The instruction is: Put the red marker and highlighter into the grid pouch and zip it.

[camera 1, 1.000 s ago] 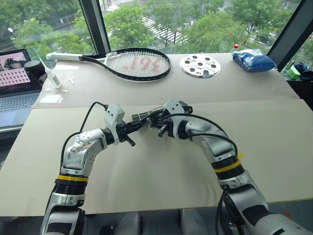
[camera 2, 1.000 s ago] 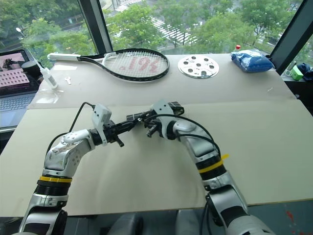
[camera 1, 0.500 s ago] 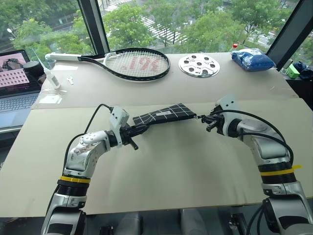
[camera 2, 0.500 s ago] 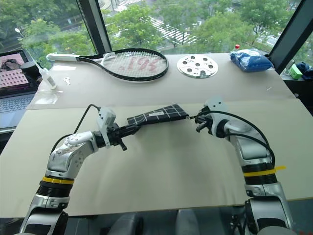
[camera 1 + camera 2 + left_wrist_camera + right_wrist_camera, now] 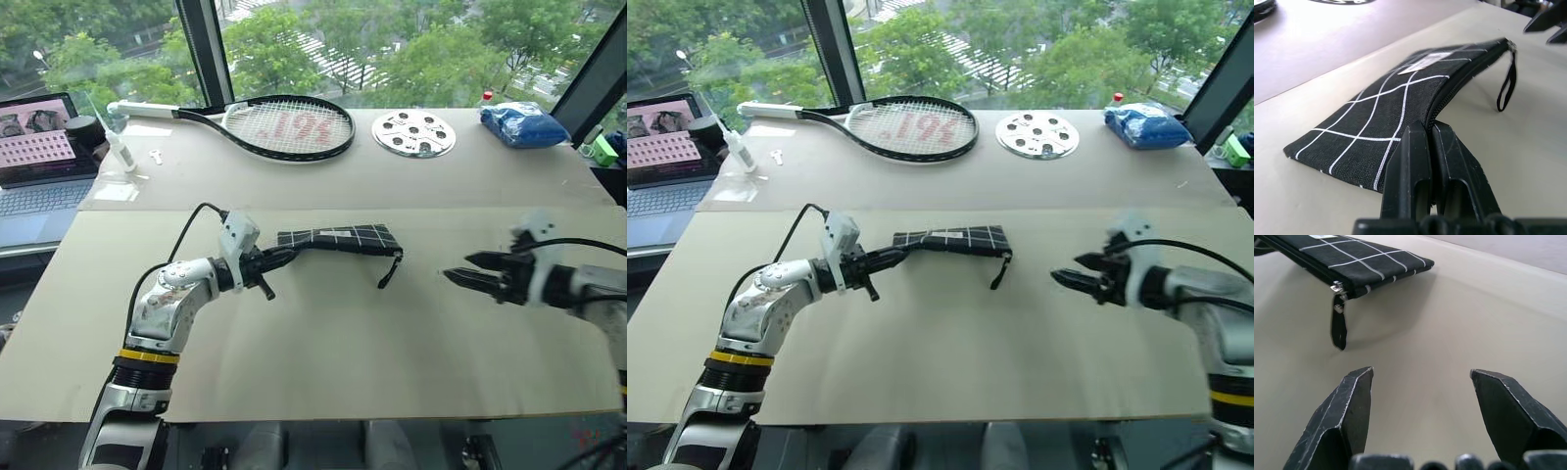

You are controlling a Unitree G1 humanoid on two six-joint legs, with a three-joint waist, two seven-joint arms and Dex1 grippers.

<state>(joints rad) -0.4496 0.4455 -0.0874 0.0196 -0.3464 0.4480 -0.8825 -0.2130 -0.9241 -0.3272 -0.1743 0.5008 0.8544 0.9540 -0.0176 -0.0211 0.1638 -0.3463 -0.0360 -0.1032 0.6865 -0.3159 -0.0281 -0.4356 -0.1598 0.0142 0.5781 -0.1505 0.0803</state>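
grid pouch (image 5: pixel 338 237) corner hidden in left tool (image 5: pixel 277 258)

Silver arms; yellow bands; black cables

A wide beige table (image 5: pixel 323 362) is seen. Along its far edge are laid a tennis racket (image 5: pixel 279 125), a round white perforated disc (image 5: pixel 413 132) and a blue bag (image 5: pixel 521 124). A laptop (image 5: pixel 44 157) is set by the left edge.
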